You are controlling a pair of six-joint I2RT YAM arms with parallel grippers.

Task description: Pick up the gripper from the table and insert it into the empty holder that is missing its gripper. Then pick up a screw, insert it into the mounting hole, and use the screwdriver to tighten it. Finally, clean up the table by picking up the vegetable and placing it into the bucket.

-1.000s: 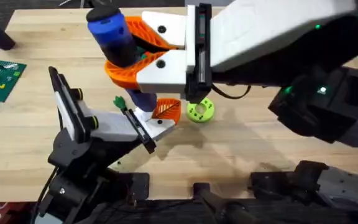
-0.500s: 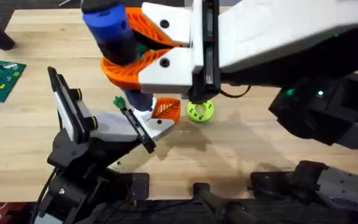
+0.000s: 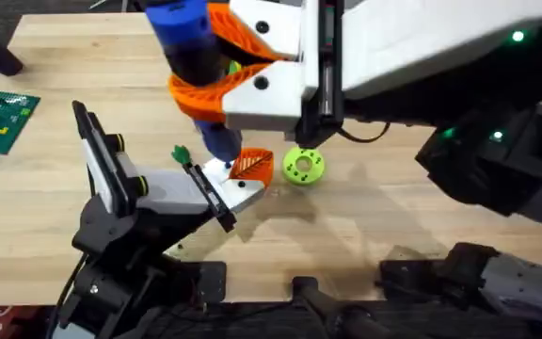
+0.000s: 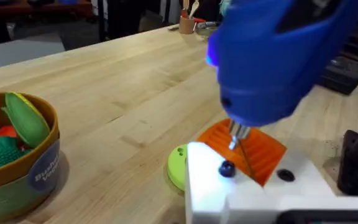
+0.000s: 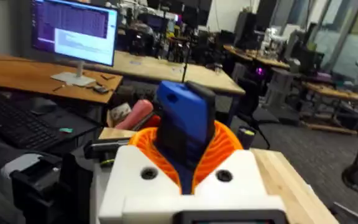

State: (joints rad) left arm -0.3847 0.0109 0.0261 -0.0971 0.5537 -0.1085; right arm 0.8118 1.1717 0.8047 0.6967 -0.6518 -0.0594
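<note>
Overhead: screwdriver tip just above the screw in the white block

Overhead view, table centre. One screwdriver (image 3: 194, 56), bright blue handle up, darker barrel down, standing roughly upright with a slight lean. Its lower end is just above the holder (image 3: 226, 186) just beside the gripper (image 3: 250, 166), the small ribbed orange finger seated on the white block. A thin black bar runs along the holder's near edge.

Right gripper (image 3: 216, 68): the two orange jaws are closed around the screwdriver's barrel, one on each side. The right arm reaches in from the upper right, runs along the top, and hangs large and white over the work.

Left gripper (image 3: 172, 188): the white block with the orange finger is part of it, but I cannot tell whether its fingers are closed. The left arm rises dark from the lower left.

Count on the table: one green disc (image 3: 303, 166) just right of the orange finger, one small green piece (image 3: 180, 153) just left of the holder, one green circuit board (image 3: 0, 118) at the far left edge.

Left wrist view adds the metal bit (image 4: 235, 133) in front of the orange face, a dark screw head (image 4: 226, 168) in the white block, and one bucket (image 4: 27, 174) holding green and red toy vegetables, well apart from the holder.

Right wrist view shows the blue handle (image 5: 184, 121) clamped between orange pads.
</note>
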